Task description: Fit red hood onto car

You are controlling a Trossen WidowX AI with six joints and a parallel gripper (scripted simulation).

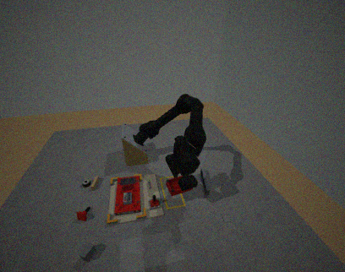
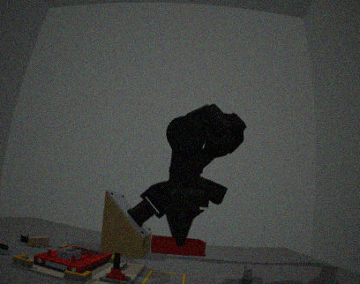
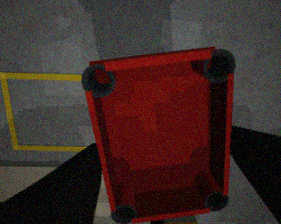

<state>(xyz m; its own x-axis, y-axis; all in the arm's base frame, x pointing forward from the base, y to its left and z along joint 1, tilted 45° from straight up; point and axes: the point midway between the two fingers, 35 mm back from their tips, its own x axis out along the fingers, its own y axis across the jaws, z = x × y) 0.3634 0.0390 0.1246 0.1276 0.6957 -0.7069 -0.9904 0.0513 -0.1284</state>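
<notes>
My gripper (image 1: 182, 179) (image 2: 181, 243) (image 3: 163, 142) is shut on the red hood (image 1: 175, 187) (image 2: 162, 244) (image 3: 151, 115), with a finger at each long side. The hood is off the table, beside the jig. In the wrist view its hollow underside faces the camera, with a dark round boss at each corner. The red chassis (image 1: 122, 204) (image 2: 89, 263) sits in the cream jig (image 1: 128, 218) with yellow corner brackets. The grey engine block (image 1: 127, 198) (image 2: 70, 252) is on its deck. The four pegs are too small and dim to make out.
A tan wedge (image 1: 135, 157) (image 2: 119, 238) stands behind the jig. A red piece with a black post (image 1: 155, 203) (image 2: 116, 274) stands beside the chassis. A yellow outline (image 1: 175, 207) (image 3: 9, 110) marks the table. A red part (image 1: 81, 215), wheel (image 1: 86, 182) and tan block (image 1: 95, 183) lie left.
</notes>
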